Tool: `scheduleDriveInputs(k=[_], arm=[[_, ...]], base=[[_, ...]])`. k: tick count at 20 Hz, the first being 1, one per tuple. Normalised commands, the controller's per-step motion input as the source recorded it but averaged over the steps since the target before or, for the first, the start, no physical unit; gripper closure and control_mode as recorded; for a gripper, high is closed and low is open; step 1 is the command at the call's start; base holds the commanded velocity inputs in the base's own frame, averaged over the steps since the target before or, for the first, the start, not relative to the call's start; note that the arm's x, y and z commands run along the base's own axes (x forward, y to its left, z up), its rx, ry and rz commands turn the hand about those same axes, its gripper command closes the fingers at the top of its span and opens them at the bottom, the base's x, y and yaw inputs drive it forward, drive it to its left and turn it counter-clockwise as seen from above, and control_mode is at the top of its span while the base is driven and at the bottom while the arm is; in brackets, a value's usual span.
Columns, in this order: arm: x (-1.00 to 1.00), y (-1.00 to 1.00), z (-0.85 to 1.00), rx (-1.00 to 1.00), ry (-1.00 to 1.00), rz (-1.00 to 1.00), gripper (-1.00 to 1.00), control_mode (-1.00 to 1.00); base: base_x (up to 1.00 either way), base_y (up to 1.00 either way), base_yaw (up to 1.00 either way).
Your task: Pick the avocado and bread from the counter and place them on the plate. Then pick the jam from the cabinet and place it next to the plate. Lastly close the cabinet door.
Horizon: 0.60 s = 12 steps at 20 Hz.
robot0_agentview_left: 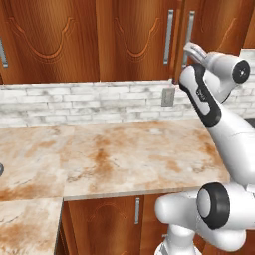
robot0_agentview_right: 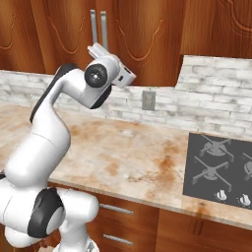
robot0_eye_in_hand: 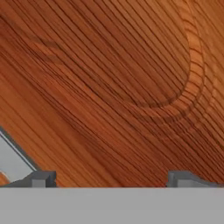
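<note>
Off the left edge of the hand, outside its left fingertip, a slice of the silver bar handle cuts across on a slant, climbing away to the hand's upper left. The coming move seems to turn on that offset. The bar lies to the left of the gripper rather than between its jaws, and its long axis runs diagonally to the line between the fingers, neither square to it nor along it. Straight ahead of the hand, and very close, is the bare wood of the cabinet door. The grain runs on the same slant, which suggests that the hand is rolled against an upright panel. To the hand's upper right the carved curl line bends round, and the right fingertip sits below it. The jaws are spread wide with nothing between them but the wood beyond. In the base views the hand is raised just under the lower ends of two neighbouring bars, well above the counter. I cannot tell which of the two the hand camera catches. To take the bar, the hand would probably need to shift left and roll until the fingers straddle it crosswise.
</note>
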Motion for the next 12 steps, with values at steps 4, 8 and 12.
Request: scheduleDriveInputs(k=[4, 8, 12], arm=[[0.80, 0.01, -0.13, -0.13, 0.00, -0.17, -1.00, -1.00], [0.74, 0.00, -0.13, -0.09, 0.00, -0.16, -1.00, -1.00], [0.72, 0.00, -0.14, -0.07, 0.00, -0.16, -1.00, -1.00]], base=[[0.00, 0.00, 0.00], [0.00, 0.00, 0.00], [0.00, 0.00, 0.00]])
